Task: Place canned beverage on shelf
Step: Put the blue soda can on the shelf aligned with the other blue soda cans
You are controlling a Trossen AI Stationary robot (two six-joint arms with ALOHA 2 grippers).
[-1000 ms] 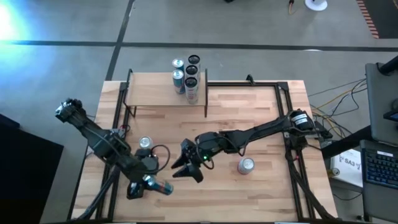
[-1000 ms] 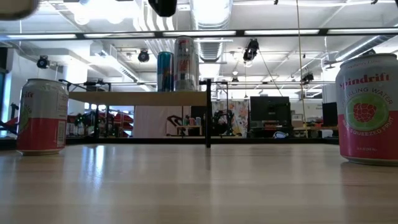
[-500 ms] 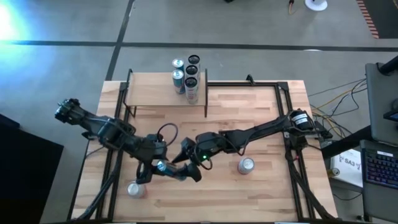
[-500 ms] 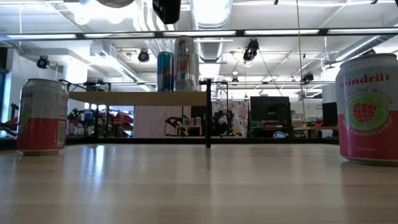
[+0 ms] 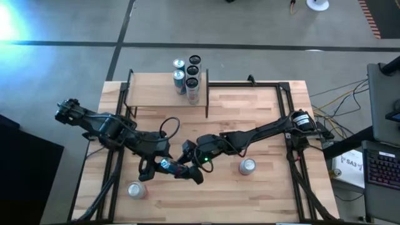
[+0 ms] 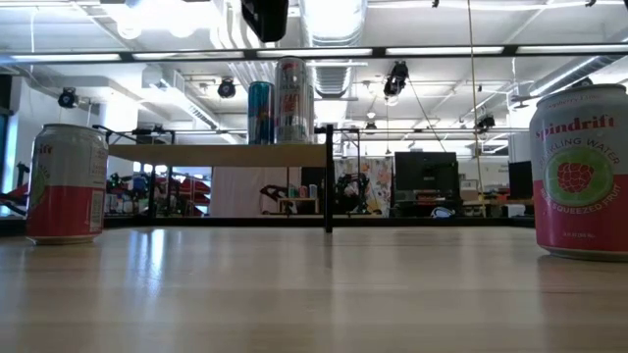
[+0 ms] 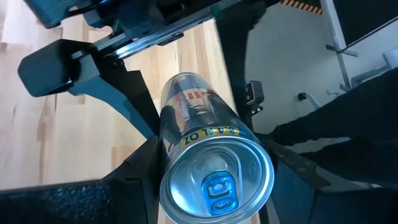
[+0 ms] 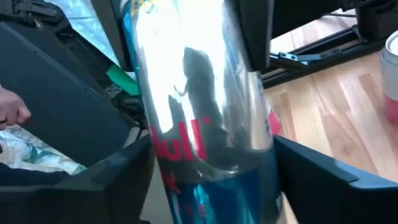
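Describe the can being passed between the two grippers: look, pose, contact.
The can is a slim silver-and-blue aluminium one with red lettering, its blue pull tab unopened. It is off the table, lying roughly level above the front middle. The left gripper is clamped on it; the right gripper has a finger on either side, but whether they touch it cannot be told.

From above, you can separate the left end effector (image 5: 164, 165) from the right end effector (image 5: 191, 171): they meet mid-desk, and the slim can (image 5: 170, 167) between them shows as a short blue-silver cylinder. The right wrist view cuts that slim can (image 8: 205, 112) off at both ends and leaves its lettering partly readable. At desk height, the pink can (image 6: 583, 172) on the right runs off the picture's edge, and only a dark piece of arm (image 6: 265, 18) shows, cropped at the top. You cannot read the labels on the shelf cans (image 5: 187, 78).
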